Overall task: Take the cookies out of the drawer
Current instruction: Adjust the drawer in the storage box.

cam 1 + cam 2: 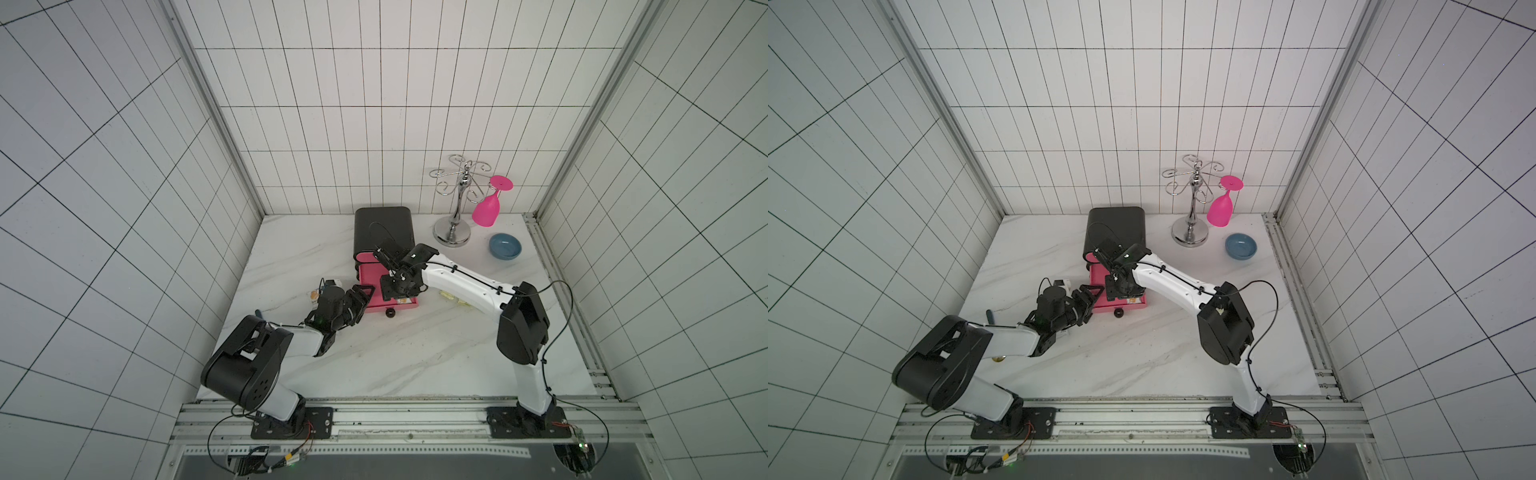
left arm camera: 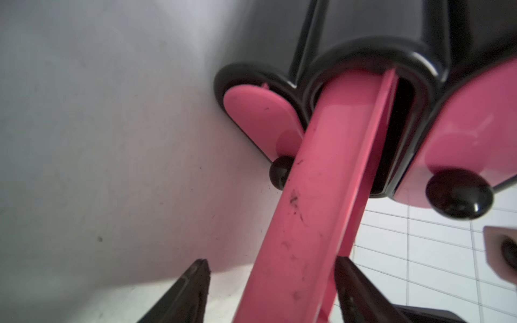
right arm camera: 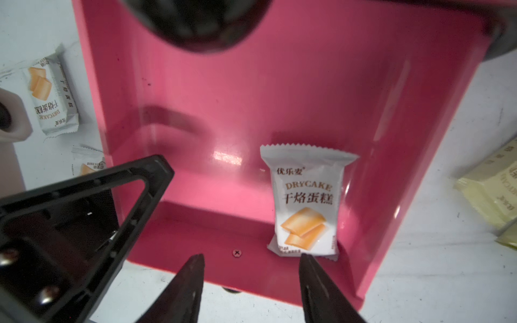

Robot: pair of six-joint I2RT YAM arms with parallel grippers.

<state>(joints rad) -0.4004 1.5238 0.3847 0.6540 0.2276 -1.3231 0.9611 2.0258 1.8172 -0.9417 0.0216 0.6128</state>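
The pink drawer stands pulled out of the black cabinet. One white cookie packet lies on the drawer floor, in a front corner. My right gripper hangs open over the drawer front, beside that packet and not touching it. Other cookies lie on the table: white packets to the drawer's left, yellow ones to its right. My left gripper is open astride the drawer's left side wall, a gap showing at one finger.
A black knob sticks out of the drawer front. Two shut pink drawers with black knobs flank the open one. A chrome glass rack with a pink glass and a blue bowl stand at the back right.
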